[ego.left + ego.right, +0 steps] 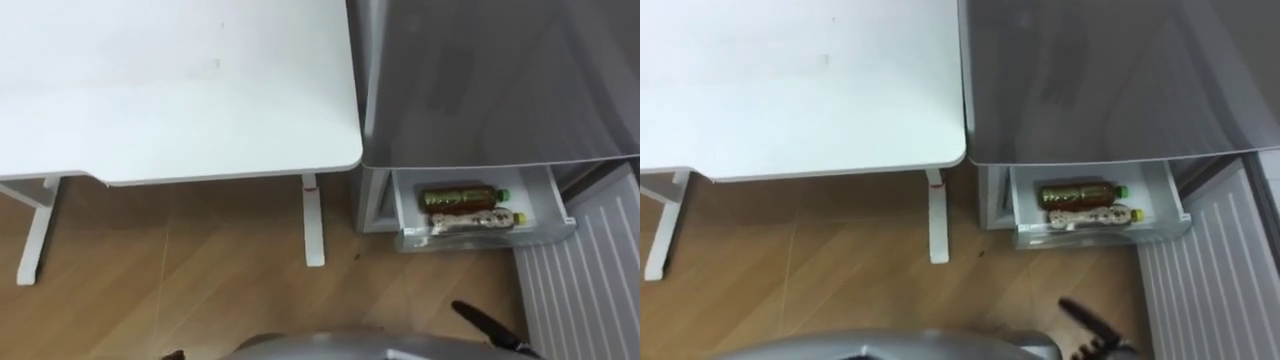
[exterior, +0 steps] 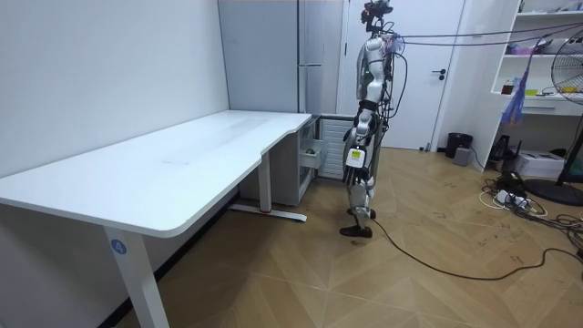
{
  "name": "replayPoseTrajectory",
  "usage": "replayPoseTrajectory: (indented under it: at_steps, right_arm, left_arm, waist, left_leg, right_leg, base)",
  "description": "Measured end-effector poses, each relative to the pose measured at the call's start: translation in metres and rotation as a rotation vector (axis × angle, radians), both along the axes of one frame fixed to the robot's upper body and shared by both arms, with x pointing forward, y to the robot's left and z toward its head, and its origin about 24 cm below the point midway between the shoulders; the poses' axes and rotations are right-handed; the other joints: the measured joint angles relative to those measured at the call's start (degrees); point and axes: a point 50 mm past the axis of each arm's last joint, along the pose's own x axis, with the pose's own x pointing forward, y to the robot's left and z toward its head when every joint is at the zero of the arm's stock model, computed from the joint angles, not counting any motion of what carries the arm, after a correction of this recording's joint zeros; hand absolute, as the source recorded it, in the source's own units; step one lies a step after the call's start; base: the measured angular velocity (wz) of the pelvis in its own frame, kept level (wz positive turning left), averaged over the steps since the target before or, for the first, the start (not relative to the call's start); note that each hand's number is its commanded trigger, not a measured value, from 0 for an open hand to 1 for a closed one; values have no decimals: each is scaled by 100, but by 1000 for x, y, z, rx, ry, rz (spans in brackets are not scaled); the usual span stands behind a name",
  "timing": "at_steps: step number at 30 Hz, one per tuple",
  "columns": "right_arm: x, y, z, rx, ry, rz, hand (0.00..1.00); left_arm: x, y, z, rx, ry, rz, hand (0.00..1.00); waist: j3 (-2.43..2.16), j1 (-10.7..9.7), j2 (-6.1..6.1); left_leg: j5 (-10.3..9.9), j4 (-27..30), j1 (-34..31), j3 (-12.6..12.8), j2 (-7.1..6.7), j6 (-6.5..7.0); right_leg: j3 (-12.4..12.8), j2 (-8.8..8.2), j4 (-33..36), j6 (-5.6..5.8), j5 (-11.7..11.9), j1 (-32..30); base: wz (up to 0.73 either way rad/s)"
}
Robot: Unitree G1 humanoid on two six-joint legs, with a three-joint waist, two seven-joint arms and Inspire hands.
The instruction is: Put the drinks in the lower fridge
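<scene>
Green-capped bottle [image 1: 462, 194], yellow-capped bottle [image 1: 476, 220]: both lying in the open lower drawer [image 1: 490, 238] of the fridge [image 1: 500, 80], ahead of and below the left hand [image 2: 352, 162], close together. Hand's hold: cannot tell. Outstanding, seemingly: closing the drawer.

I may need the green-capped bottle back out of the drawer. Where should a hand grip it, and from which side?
Probably around mid-body, from above: the green-capped bottle lies on its side in the open drawer, the yellow-capped bottle close beside it, so only its top side looks free.
</scene>
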Motion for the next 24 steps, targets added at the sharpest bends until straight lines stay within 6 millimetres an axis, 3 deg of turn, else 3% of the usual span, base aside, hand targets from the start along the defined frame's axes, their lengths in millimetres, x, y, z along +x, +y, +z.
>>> replayPoseTrajectory:
  at_steps: [4, 9, 13, 16, 18, 20, 24]
  right_arm:
    - [39, -3, 10, 0, -135, -76, 0]
    - [82, -2, 23, 34, -266, -173, 0]
    - [106, -7, 35, 37, -327, -210, 0]
    - [124, -16, 48, 5, -369, -230, 0]
    - [137, -22, 58, -10, -403, -252, 0]
    - [150, -25, 67, -17, -437, -262, 0]
    - [171, -44, 92, -61, -517, -291, 0]
  left_arm:
    - [21, 2, 2, 15, -67, -8, 0]
    - [42, 0, 3, 18, -118, -5, 0]
    - [60, -1, 5, 26, -150, 5, 0]
    - [74, 1, 9, 43, -197, 42, 0]
    - [86, 8, 14, 72, -246, 83, 0]
    - [93, 17, 19, 109, -272, 96, 0]
    - [96, 21, 22, 193, -288, 71, 0]
  waist:
    - [29, -2, 76]
    - [110, 113, -6]
    - [141, 239, -71]
    - [162, 363, -98]
    - [214, 496, -176]
    - [238, 489, -223]
    - [240, 554, -241]
  left_leg:
    - [28, 188, -528, -15, 15, 25]
    - [158, 340, -1234, 9, 3, 52]
    - [225, 601, -1993, 20, 1, 81]
    - [220, 1007, -2765, 35, 4, 89]
    - [214, 1341, -3362, 45, -8, 97]
    - [180, 1637, -3881, 13, -12, 94]
    - [31, 2496, -4930, -64, 1, 40]
  right_leg:
    - [4, -9, 311, -10, -16, -552]
    - [-66, -83, 749, -30, -22, -1398]
    - [-28, -115, 1141, -44, -17, -2236]
    - [-57, -183, 1673, -87, -47, -3078]
    - [-50, -248, 2124, -142, -120, -3746]
    - [-58, -281, 2509, -183, -247, -4252]
    - [-82, -357, 3337, -227, -520, -5259]
  base:
    - [0]
    - [-1]
    - [-1]
    - [-7]
    - [-5]
    - [13]
    - [14]
